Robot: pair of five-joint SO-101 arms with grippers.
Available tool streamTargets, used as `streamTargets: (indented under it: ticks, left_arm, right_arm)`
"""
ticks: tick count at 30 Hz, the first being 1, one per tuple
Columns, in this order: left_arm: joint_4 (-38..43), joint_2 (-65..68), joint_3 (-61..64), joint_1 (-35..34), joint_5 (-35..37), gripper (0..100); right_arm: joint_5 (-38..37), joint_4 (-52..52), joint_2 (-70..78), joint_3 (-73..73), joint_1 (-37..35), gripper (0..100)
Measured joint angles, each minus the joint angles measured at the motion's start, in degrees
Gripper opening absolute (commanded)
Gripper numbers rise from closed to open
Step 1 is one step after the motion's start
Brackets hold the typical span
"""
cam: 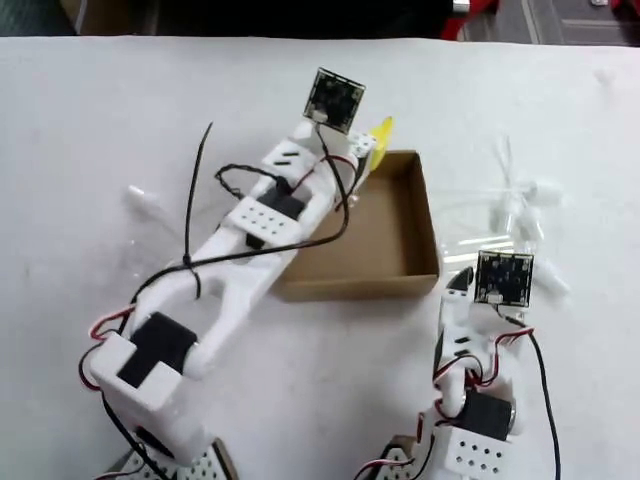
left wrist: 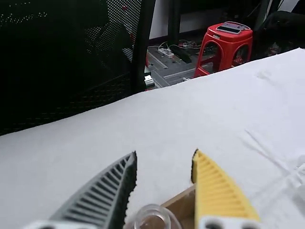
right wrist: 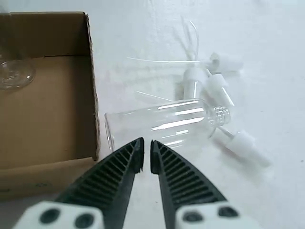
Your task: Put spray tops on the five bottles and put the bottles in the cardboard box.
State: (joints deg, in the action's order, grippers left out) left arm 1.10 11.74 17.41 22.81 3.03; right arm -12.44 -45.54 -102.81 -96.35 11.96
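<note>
- The tabletop (cam: 100,120) is under a white covering, matt and faintly creased; whether it is cloth or paper I cannot tell.
- The cardboard box (cam: 360,285) is plain brown board, dull and slightly fibrous.
- The bottle (right wrist: 162,121) lying right of the box is clear and glossy, with bright streaks of light on it.
- The spray tops (right wrist: 240,143) beside it are smooth white plastic with thin see-through tubes.
- The left gripper (left wrist: 164,160) has matt plastic jaws, one grey and one yellow, both finely ribbed.
- The right gripper (right wrist: 147,145) has dark matt plastic jaws with the same ribbing.
- The arms (cam: 235,290) are matt white plastic.
- The stool (left wrist: 224,43) on the far floor is glossy red plastic.
</note>
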Motion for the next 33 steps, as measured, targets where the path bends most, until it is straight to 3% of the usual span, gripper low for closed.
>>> streamTargets:
  ticks: [20,26,33]
  left_arm:
    - [-0.18,-1.41,0.09,0.00,0.00,18]
    - [-8.26,-13.01,0.00,0.18,0.00,18]
    - [-24.79,-26.55,0.00,0.18,0.88,18]
  right_arm:
    - [0.00,0.00,0.00,0.00,0.00,1.5]
    - [0.00,0.00,0.00,0.00,0.00,1.5]
    - [0.00,0.00,0.00,0.00,0.00,1.5]
